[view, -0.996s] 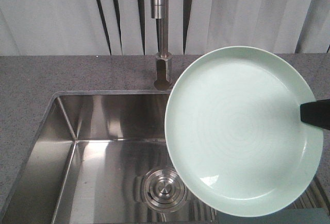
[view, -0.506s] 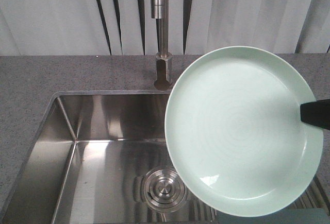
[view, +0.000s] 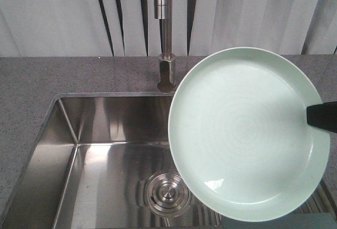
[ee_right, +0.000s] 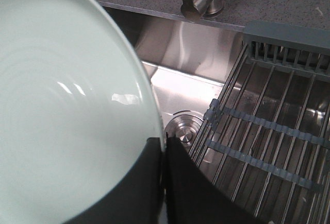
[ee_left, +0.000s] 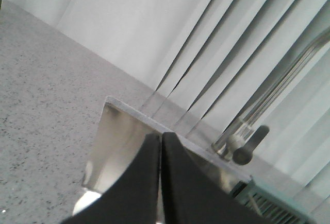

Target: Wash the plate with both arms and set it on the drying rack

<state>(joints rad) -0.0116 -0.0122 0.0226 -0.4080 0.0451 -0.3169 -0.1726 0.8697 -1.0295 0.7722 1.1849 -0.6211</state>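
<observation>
Here, your left gripper (ee_left: 160, 149) has its two dark fingers pressed flat together with nothing between them. A corner of the steel sink basin (view: 100, 150) shows beyond the tips, and the grey speckled surface (view: 31, 76) lies open to the left. In the front view the basin's left half lies bare down to the round drain (view: 167, 192). The faucet (view: 165, 34) rises from the back edge, its top cut off by the frame. Just right of it, the mint-green plate (view: 242, 134) is held in the air over the basin's right side, hiding what lies beneath. Your right gripper (ee_right: 164, 149) pinches the plate's rim. From the front, only one black finger shows, cut off at the right edge. Right of that gripper, the drying rack (ee_right: 268, 126) spans the sink, its rods running out of frame.
</observation>
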